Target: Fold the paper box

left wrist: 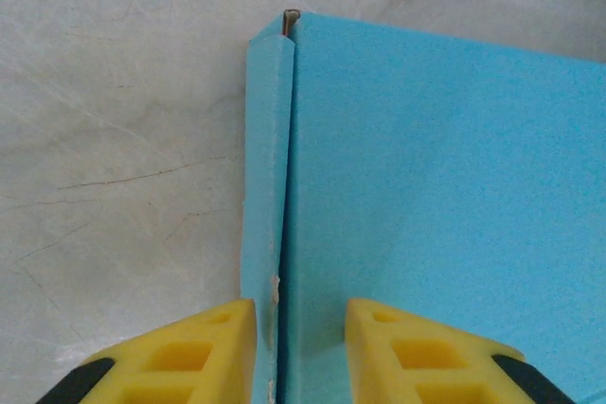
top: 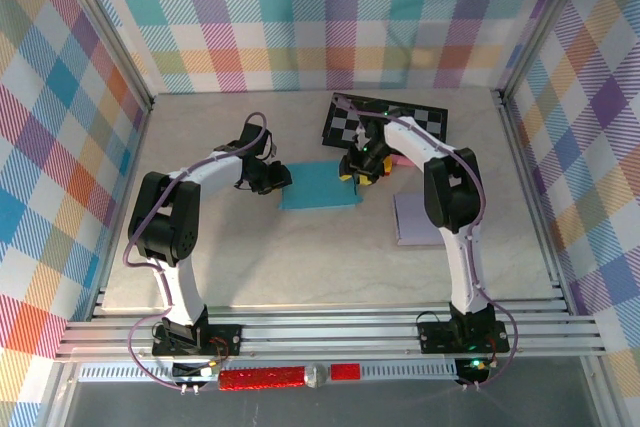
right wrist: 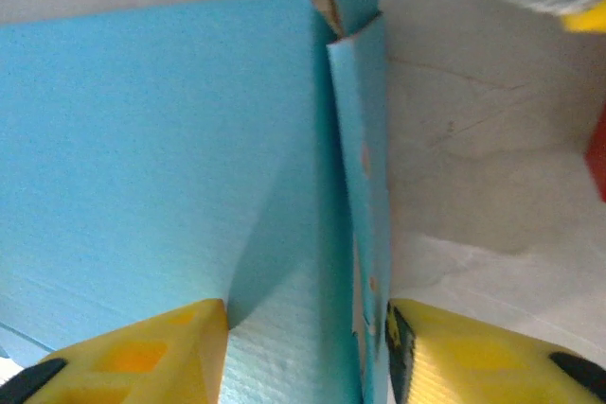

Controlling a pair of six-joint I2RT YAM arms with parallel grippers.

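Note:
The paper box point(top: 318, 187) is a flat light-blue cardboard sheet lying mid-table, with its narrow side walls turned up. My left gripper point(top: 277, 179) is at its left end. In the left wrist view the left gripper point(left wrist: 301, 347) straddles the left side wall point(left wrist: 267, 158); one yellow finger point(left wrist: 213, 342) touches the wall's outside and the other stands apart over the base panel point(left wrist: 436, 186). My right gripper point(top: 352, 169) is at the box's right end. In the right wrist view the right gripper point(right wrist: 308, 347) is open astride the raised right wall point(right wrist: 365, 167).
A black-and-white checkerboard point(top: 385, 119) lies behind the box. A lavender sheet point(top: 412, 219) lies to the near right. A red object point(right wrist: 598, 153) sits at the edge of the right wrist view. Plaid walls and metal rails point(top: 530, 177) enclose the table.

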